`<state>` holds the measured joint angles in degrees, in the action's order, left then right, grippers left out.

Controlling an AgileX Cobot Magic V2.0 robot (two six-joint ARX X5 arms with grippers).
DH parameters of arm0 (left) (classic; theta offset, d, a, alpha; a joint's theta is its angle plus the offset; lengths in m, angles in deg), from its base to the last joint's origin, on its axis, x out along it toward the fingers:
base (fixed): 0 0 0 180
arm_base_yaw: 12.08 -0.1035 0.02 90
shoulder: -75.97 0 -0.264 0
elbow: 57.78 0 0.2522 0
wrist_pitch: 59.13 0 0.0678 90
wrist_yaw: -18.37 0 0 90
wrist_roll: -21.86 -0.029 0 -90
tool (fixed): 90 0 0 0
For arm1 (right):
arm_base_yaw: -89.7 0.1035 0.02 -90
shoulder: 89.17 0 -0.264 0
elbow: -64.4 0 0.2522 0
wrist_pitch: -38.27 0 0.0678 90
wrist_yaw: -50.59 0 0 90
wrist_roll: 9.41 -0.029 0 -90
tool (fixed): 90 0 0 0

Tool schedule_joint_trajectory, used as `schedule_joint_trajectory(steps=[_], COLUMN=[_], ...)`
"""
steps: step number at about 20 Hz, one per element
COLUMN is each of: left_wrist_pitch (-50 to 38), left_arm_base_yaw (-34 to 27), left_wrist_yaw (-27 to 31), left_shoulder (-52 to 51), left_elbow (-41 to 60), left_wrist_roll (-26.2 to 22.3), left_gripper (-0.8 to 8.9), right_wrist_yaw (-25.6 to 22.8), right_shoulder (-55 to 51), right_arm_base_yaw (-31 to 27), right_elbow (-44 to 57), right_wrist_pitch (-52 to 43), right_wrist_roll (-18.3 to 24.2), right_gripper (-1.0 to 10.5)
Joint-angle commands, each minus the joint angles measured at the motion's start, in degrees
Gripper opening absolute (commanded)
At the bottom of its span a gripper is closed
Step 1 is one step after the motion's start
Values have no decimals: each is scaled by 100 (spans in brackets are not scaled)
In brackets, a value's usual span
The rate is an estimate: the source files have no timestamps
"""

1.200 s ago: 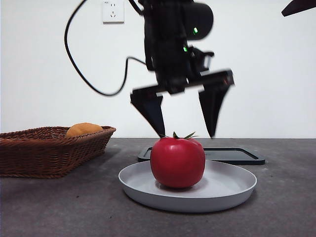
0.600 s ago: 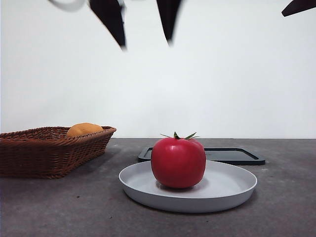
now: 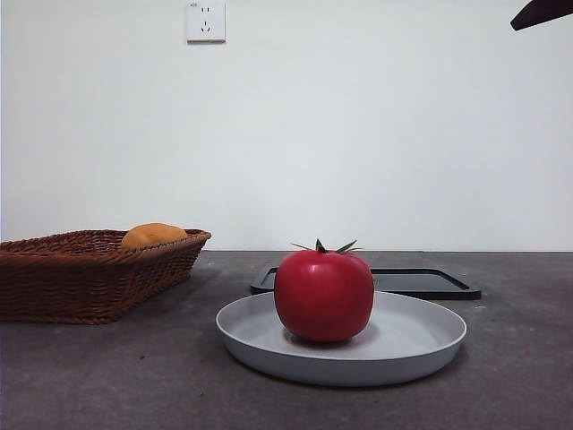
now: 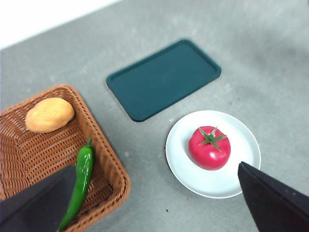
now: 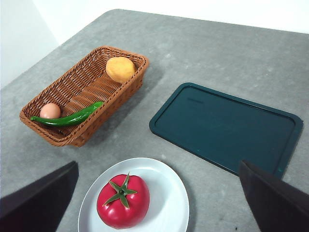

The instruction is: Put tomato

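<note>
The tomato (image 3: 323, 296) is glossy red with a green stem and rests upright in the middle of a pale grey plate (image 3: 430, 345). Nothing touches it. From above, the left wrist view shows the tomato (image 4: 209, 147) on the plate (image 4: 227, 181), far below my left gripper (image 4: 157, 166), whose jaws stand wide open and empty. In the right wrist view my right gripper (image 5: 159, 163) is also open and empty, high over the tomato (image 5: 123, 200) and plate (image 5: 169, 193). In the front view only a black arm tip (image 3: 542, 11) shows, at the top right corner.
A wicker basket (image 3: 89, 269) stands at the left, holding an orange-yellow fruit (image 3: 152, 235), a green pepper (image 5: 67, 118) and an egg (image 5: 50, 110). A flat dark green tray (image 3: 421, 282) lies just behind the plate.
The open gripper that hung just above the tomato rose up and left the front view. The tomato stayed on the plate.
</note>
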<state>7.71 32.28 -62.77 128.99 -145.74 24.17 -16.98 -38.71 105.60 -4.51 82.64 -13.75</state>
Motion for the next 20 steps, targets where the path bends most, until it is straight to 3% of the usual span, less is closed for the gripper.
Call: schedule_joint_trajectory(steps=[1,6,9,13,17,20], left_wrist_pitch=[-579,-1084,-1113,-1110,-1110,-1108], left_arm_base_yaw=[28,28,28,28,28,28], left_wrist_yaw=[11,11,11,13,13,13], left_shoulder=[-876,-2267,-2441,-2428,-2428,-2428], left_elbow=[804,2048,2083,2079,2079,2079], left_wrist_roll=[275,636,634,592,592,592], left_gripper=[626,626,626,626,626,626], right_wrist_yaw=[4,4,9,120,107,-251], right_shoulder=[33,33,33,90,802,1792], right_arm_base_yaw=[20,20,20,70,752,1329], right_elbow=[-109,-109,-109,-111,-162,-487], right_wrist_pitch=[-50,-50,-57,-164,-33,-7], right_wrist_roll=[31,31,22,-315,-551,-551], right_gripper=[698,698,698,697,691,677])
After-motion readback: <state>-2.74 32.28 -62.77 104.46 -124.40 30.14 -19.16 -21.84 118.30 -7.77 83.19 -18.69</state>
